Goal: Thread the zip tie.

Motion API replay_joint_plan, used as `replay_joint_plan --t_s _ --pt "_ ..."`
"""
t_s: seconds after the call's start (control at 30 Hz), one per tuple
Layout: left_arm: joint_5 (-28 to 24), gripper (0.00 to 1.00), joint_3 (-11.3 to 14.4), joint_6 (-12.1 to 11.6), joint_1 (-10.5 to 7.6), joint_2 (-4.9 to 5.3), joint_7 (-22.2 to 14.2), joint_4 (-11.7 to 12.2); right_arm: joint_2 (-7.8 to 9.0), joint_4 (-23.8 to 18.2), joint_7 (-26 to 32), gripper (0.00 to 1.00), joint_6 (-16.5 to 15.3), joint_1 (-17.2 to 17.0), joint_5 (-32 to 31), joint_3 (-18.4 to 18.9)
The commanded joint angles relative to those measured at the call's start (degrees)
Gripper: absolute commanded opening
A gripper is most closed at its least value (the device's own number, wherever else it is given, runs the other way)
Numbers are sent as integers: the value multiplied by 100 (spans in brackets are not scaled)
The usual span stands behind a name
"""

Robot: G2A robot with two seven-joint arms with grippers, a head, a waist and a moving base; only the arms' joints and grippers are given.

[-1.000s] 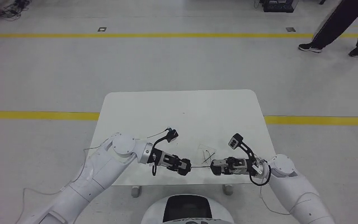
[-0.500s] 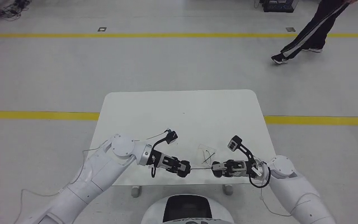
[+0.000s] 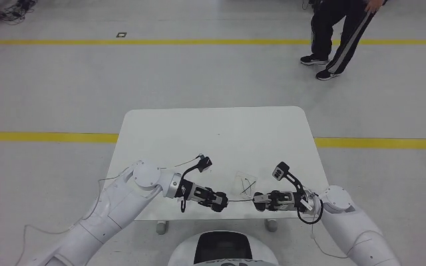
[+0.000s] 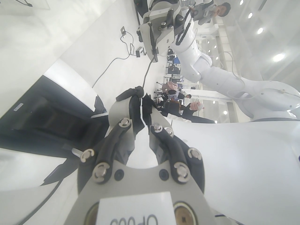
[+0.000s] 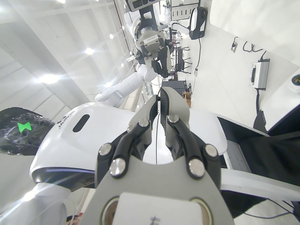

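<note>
White table (image 3: 213, 126), its near edge partly hidden under the two arms. Both tools are clenched. The left gripper (image 3: 219, 199) and right gripper (image 3: 258, 201) each pinch one end of the single black zip tie (image 3: 239, 200), stretched in the air between them. The tie's ends are buried in the fingers, so I can't tell which is the head. One clear bag (image 3: 246, 181) lies just behind, and the dark strands inside are too thin to count.

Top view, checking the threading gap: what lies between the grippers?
Only the thin zip tie, running from the left gripper to the right gripper, as the top view shows.
</note>
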Motion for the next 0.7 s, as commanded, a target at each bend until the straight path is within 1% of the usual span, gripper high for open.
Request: replay_joint_plan --t_s 0.0,0.1,0.23,0.47,0.5,0.53,0.57,0.6,0.67 --pt "-30 100 -11 18 2 9 56 30 5 41 -43 0 -12 -8 34 36" --pt "-27 100 -60 32 33 33 172 94 17 65 -60 0 -60 -33 147 124" --pt "-27 100 -60 32 33 33 172 94 39 121 -86 0 -135 -99 209 242" --pt "-22 100 -55 39 41 32 210 93 44 151 -40 0 -173 -135 267 270" --pt "0 100 -6 58 57 25 244 51 44 151 -40 0 -173 -135 267 270" --pt "35 100 58 112 21 13 232 11 44 151 -40 0 -173 -135 267 270" --pt "-22 100 103 95 -15 -4 200 -19 40 116 -140 0 -148 -146 238 256" --pt "-88 100 142 83 -57 -20 173 0 39 78 -192 0 -136 -163 209 249" --pt "-259 100 263 52 -216 -78 58 61 41 25 -108 0 -133 -205 323 263"
